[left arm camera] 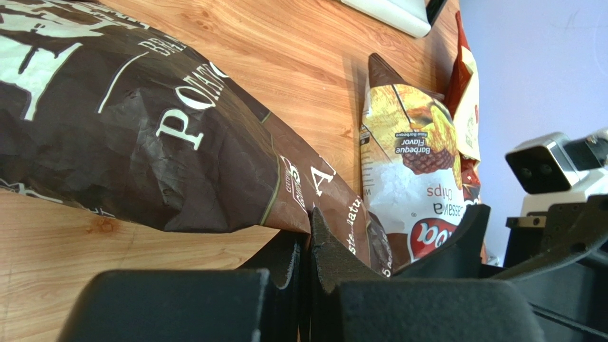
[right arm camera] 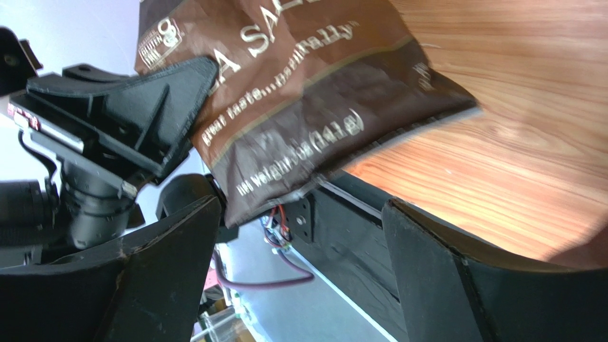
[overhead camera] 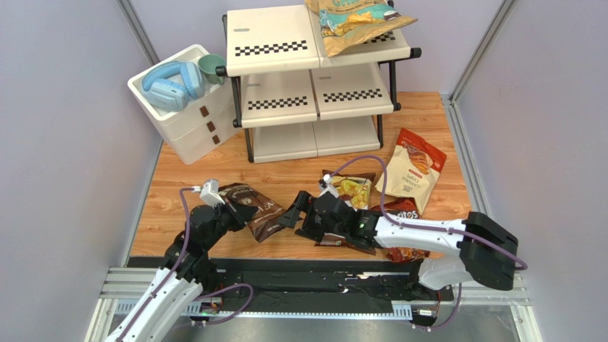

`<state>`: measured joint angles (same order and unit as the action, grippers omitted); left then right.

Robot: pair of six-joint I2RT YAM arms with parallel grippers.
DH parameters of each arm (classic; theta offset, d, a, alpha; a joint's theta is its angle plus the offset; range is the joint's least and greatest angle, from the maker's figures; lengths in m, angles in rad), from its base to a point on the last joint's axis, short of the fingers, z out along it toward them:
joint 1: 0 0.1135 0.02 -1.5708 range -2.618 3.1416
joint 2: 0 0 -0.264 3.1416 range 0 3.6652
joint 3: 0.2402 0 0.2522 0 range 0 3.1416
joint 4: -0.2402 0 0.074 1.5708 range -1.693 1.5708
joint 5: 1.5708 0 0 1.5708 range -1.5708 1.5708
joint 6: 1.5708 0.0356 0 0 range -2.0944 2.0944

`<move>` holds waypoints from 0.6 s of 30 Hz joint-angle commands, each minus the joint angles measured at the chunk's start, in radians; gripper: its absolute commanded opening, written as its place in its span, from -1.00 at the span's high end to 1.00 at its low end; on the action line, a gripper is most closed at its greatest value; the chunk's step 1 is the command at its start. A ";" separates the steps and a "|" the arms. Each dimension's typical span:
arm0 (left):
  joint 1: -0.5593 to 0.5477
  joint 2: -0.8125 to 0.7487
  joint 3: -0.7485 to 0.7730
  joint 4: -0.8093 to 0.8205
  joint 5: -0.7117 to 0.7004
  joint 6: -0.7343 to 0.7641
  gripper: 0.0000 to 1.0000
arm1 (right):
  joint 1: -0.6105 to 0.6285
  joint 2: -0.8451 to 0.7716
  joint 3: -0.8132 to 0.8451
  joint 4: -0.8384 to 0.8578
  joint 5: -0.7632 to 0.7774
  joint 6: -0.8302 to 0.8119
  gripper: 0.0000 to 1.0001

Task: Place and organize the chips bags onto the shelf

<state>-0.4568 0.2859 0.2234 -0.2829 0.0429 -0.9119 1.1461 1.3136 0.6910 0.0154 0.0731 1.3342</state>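
A dark brown Sea Salt chips bag (overhead camera: 258, 211) (left arm camera: 143, 135) (right arm camera: 314, 92) is held above the wood near the front. My left gripper (overhead camera: 239, 214) (left arm camera: 308, 246) is shut on its near edge. Just right of the bag, my right gripper (overhead camera: 291, 214) (right arm camera: 300, 263) stands open, with the bag's end lying just beyond its fingertips. The white-red bag (overhead camera: 351, 191) (left arm camera: 417, 164) lies behind the right wrist. A red Doritos bag (overhead camera: 405, 212) is partly hidden under the right arm. The cream bag with a red-orange top (overhead camera: 415, 171) lies at the right. A tan-and-teal bag (overhead camera: 353, 21) rests on the top tier of the shelf (overhead camera: 275, 39).
A white three-drawer box (overhead camera: 193, 125) stands at the back left, holding blue headphones (overhead camera: 171, 84) and a green cup (overhead camera: 213, 68). Grey walls close in both sides. A black rail (overhead camera: 314, 281) runs along the table's near edge.
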 commanded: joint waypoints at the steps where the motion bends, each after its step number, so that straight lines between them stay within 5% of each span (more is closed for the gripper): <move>1: -0.002 -0.030 0.025 0.008 0.006 0.018 1.00 | -0.003 0.081 0.088 0.101 -0.024 0.052 -0.81; 11: -0.002 -0.122 0.037 -0.082 -0.015 0.031 1.00 | -0.005 0.222 0.085 0.189 -0.056 0.166 -0.76; 18: -0.002 -0.152 0.016 -0.085 -0.002 0.019 1.00 | -0.002 0.202 0.053 0.182 0.089 0.177 -0.68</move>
<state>-0.4568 0.1501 0.2234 -0.3981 0.0315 -0.9020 1.1423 1.5356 0.7643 0.1398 0.0566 1.4704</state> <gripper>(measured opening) 0.010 0.847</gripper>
